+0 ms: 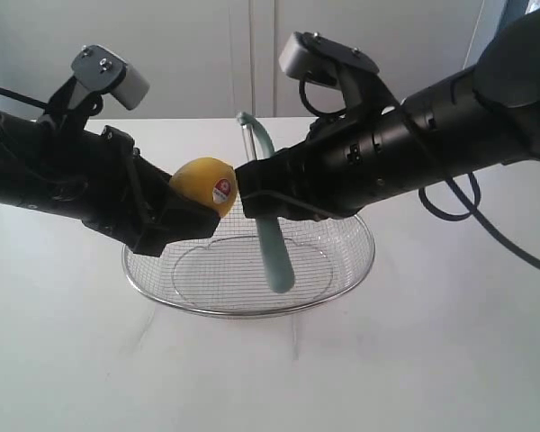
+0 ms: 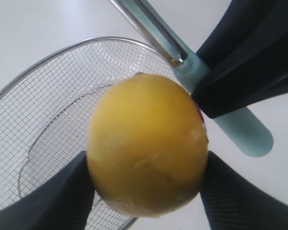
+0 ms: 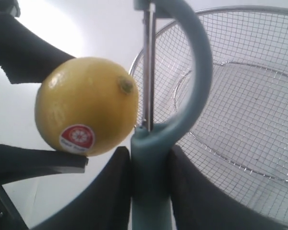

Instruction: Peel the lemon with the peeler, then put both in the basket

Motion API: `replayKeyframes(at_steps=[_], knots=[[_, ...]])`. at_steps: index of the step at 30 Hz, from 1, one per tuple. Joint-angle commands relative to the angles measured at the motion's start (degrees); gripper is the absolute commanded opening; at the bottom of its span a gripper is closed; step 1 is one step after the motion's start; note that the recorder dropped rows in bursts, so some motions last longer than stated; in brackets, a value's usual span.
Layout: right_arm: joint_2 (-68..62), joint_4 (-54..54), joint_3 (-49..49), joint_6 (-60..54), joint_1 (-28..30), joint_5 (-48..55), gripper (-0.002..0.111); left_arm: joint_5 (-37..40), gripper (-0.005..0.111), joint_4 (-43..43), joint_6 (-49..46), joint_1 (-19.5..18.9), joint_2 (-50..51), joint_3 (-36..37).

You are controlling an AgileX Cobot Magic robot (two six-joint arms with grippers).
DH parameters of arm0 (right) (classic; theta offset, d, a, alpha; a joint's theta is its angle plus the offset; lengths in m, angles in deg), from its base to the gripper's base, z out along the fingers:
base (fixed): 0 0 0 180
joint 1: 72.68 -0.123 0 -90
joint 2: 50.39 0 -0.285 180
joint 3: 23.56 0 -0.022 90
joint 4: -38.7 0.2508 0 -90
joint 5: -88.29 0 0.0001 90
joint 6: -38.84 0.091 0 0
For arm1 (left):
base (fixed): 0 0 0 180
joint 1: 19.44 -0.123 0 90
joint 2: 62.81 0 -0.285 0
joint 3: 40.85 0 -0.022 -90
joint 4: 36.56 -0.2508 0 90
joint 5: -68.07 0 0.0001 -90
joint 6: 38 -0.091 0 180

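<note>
While left hand point(image 2: 146, 163) clamps dimpled round lemon point(image 1: 202, 183), right hand point(image 3: 151, 184) grips smooth teal peeler point(image 1: 274, 254) over wire-mesh basket point(image 1: 338, 275).

The lemon point(image 1: 205, 184) has a finely dimpled yellow rind with a soft sheen and a smooth glossy sticker point(image 3: 77, 136). The peeler point(image 1: 274, 256) has a smooth, matt pale-teal plastic handle and a bright metal blade point(image 3: 148, 72). The basket point(image 1: 252, 311) is silvery wire mesh under a polished metal rim. The left claw point(image 2: 146, 191) and right claw point(image 3: 151, 191) look like matt black plastic; the bench point(image 1: 432, 360) is smooth, matt white.
</note>
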Motion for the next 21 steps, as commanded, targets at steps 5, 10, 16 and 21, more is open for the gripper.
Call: replayKeyframes(at_steps=[5, 10, 16, 21], knots=[[0.6, 0.2, 0.0, -0.1, 0.1, -1.7, 0.0, 0.2, 0.0, 1.6, -0.2, 0.3, -0.9, -0.3], [0.6, 0.1, 0.0, -0.1, 0.1, 0.3, 0.0, 0.2, 0.0, 1.6, -0.2, 0.3, -0.9, -0.3], [0.7, -3.4, -2.0, 3.1, 0.1, 0.6, 0.0, 0.2, 0.0, 1.5, -0.5, 0.3, -0.9, -0.3], [0.7, -12.3, -5.0, 10.2, 0.1, 1.7, 0.0, 0.2, 0.0, 1.4, -0.5, 0.3, -0.9, -0.3]])
